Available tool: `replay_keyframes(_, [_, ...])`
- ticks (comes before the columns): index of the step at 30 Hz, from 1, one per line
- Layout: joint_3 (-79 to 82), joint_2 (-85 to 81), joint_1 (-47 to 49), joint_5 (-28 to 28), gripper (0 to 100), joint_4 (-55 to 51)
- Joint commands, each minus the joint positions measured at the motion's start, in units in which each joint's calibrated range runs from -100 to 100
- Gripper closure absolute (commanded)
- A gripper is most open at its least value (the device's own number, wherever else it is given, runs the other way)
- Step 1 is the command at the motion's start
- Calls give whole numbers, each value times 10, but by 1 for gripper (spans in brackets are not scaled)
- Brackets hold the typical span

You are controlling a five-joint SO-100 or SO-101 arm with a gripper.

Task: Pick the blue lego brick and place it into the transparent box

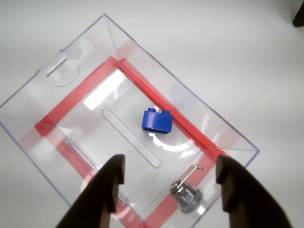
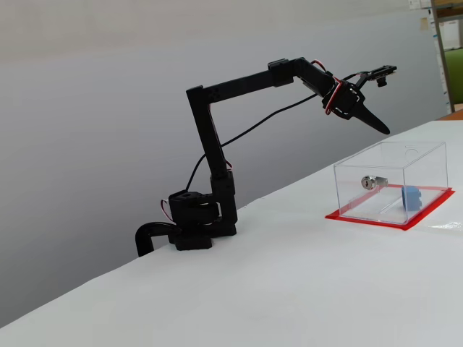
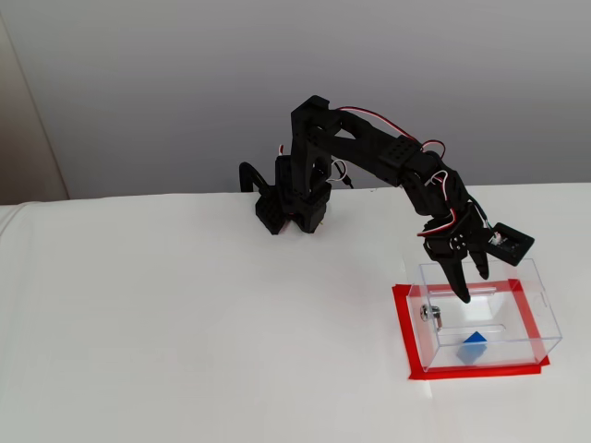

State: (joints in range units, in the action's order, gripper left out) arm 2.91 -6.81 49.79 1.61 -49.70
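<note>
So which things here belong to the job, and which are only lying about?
Job:
- brick, lying inside the box
- box
- gripper, open above the box

Not part of it:
- table
- dark thing at the wrist view's top right corner; cannot tell what

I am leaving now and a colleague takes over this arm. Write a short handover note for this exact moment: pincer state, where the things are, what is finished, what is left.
Pincer: open and empty, held above the open top of the clear acrylic rectangular box on its red-edged base, not touching it.
Small bright blue plastic lego brick: lying on the box floor, near the red strip along one wall, free of the pincer. Both fixed views also show it inside the box.
Silver metal lock cylinder: on the box wall nearest the pincer in the wrist view.
Done: the brick is in the box.
Left: probably only to bring the arm away from the box.
</note>
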Motion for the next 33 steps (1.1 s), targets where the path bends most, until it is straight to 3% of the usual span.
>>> replay_keyframes(1, [-1,-29,-18,-3,78,9])
replay_keyframes(7, [7,-62,-38,-4,80,9])
replay_keyframes(12, [33,-99,-59,-4,100,9])
replay_keyframes(21, [57,-175,-130,-4,98,9])
replay_keyframes(33, [135,-316,-322,-3,98,10])
